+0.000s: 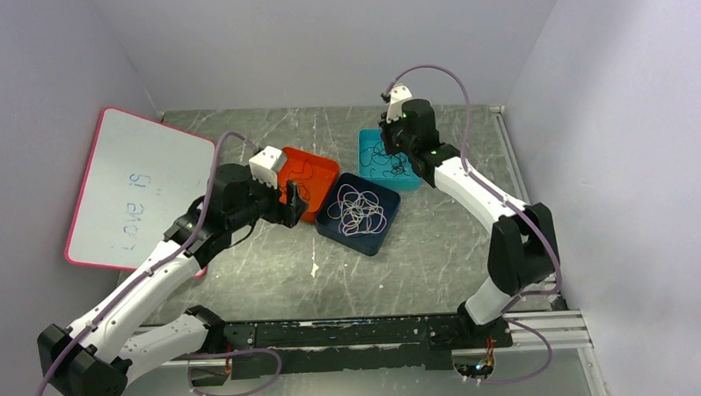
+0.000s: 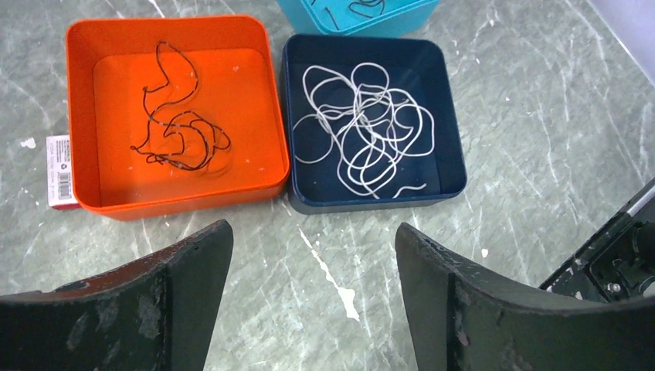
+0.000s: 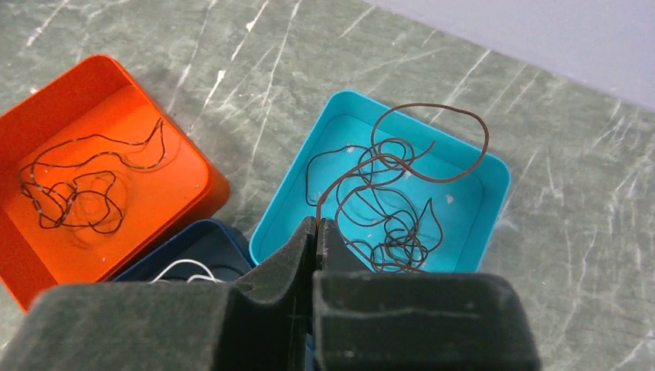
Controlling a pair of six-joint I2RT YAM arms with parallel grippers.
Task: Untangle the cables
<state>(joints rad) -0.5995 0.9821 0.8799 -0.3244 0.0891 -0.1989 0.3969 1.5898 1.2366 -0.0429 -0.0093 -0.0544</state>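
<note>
Left wrist view, nearest first: the left fingers (image 2: 208, 255) stand wide apart above the bare table (image 2: 541, 116) and hold nothing. Just beyond them, at eleven o'clock, the orange tray (image 2: 178, 202) holds the black cable (image 2: 181, 143) in loose loops. At one o'clock, just beside it, the navy tray (image 2: 371, 202) holds the white cable (image 2: 363, 131), looped over itself many times. Farthest, at twelve o'clock, the teal tray (image 3: 494, 166) holds the dark cable (image 3: 394, 251). The right fingers (image 3: 317, 232) are pressed shut on a single strand that rises from its heap.

The risk, as I judge it, lies in that pinch. Pulling one strand out of a crossed heap could cinch a knot, drag the light tray, or let the thin wire slip free. A tall loop leaning toward the far rim could spill onto the table.

Count: three trays and three cables, one per tray, two of them dark and one white.
</note>
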